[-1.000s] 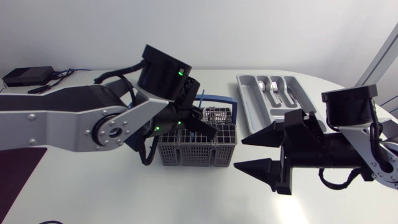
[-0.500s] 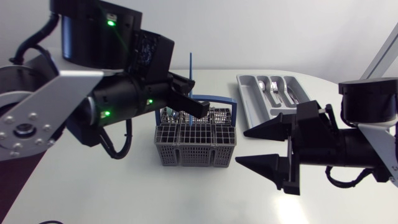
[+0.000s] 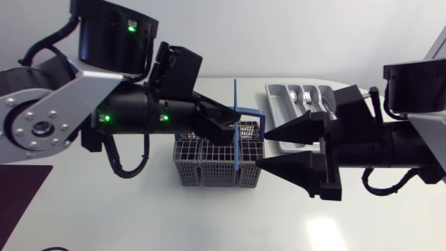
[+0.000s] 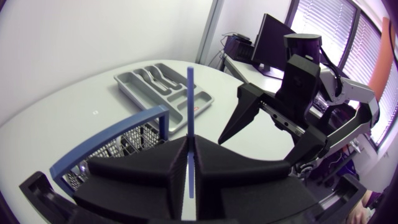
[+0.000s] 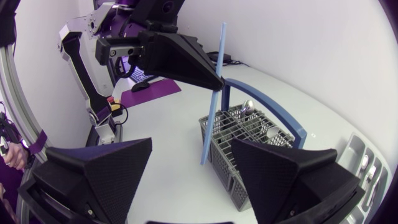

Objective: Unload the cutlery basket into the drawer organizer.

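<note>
Change: left gripper (image 3: 233, 130) has risen out of the basket (image 3: 209, 167) and swung right with the blue stick (image 3: 235, 97). The right gripper (image 3: 268, 148) has risen beside the basket.
Left arm: comes in from the table's left edge and lies level above the surface, its wrist pointing right over the basket's right half.
Left pincer: both fingers are pressed flat on the blue stick from two sides, gripping it near its middle.
Blue stick: upright, with its upper half standing clear above the fingers. Its lower end hangs by the basket's right part, and I cannot tell whether it touches.
Right arm: enters from the right edge and lies level, its wrist pointing left at the basket.
Right pincer: fingers spread wide with nothing between them, their tips just beside the basket's right wall.
Basket: grey with a blue handle (image 4: 118, 134), at the middle of the table (image 3: 139, 216).
Organizer (image 3: 279, 104): grey tray near the far right edge with silver cutlery (image 3: 310, 101) in its compartments.
</note>
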Tool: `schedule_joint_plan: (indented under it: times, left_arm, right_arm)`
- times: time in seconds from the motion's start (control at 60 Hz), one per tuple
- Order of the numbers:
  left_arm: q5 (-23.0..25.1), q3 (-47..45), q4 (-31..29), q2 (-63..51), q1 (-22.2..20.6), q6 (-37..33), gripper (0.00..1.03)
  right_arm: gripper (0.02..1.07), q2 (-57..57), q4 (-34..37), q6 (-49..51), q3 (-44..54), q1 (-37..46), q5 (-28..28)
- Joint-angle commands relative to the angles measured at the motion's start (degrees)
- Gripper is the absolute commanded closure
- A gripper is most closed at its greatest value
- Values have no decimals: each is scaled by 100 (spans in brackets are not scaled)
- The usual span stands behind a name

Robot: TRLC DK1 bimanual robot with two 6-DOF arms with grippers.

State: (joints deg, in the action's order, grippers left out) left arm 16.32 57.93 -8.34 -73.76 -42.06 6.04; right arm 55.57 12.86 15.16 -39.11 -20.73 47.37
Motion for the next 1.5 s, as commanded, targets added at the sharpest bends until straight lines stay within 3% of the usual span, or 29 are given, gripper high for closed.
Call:
schedule_joint_plan:
  times: [0.0, 0.167, 0.317, 0.417, 0.55, 0.65, 0.733, 1.033, 1.183, 1.233, 1.35, 1.4, 1.483]
  left_arm:
    - [390, 280, -71, -227, 155, 213, 93]
    - [838, 412, -142, -350, 286, 380, 93]
    - [1084, 473, -133, -411, 313, 494, 93]
    - [1119, 509, -133, -438, 313, 538, 93]
    - [1181, 509, -142, -464, 304, 573, 93]
    - [1190, 517, -142, -473, 313, 573, 93]
    - [1207, 517, -142, -473, 313, 582, 93]
    - [1207, 570, -133, -543, 313, 573, 93]
    - [1207, 570, -98, -552, 348, 573, 92]
    - [1198, 588, -98, -552, 392, 582, 84]
    - [1207, 658, -98, -517, 524, 679, 33]
    - [1207, 676, -98, -473, 585, 696, 17]
    - [1207, 702, -71, -341, 708, 714, 6]
  right_arm:
    - [20, 226, 41, -171, -149, -71, 70]
    - [23, 507, -56, -294, -167, -98, 26]
    - [36, 709, -214, -487, -228, -124, -18]
    - [45, 797, -302, -628, -307, -124, -97]
    - [46, 903, -381, -734, -404, -159, -185]
    - [56, 1000, -390, -760, -474, -212, -229]
    - [57, 1043, -390, -760, -492, -282, -273]
    - [96, 1079, -434, -751, -466, -397, -440]
    - [101, 1079, -416, -751, -413, -511, -536]
    - [101, 1079, -390, -751, -404, -555, -563]
    - [101, 1061, -267, -734, -387, -651, -571]
    - [101, 1043, -179, -698, -369, -669, -571]
    - [101, 982, -117, -690, -290, -687, -615]
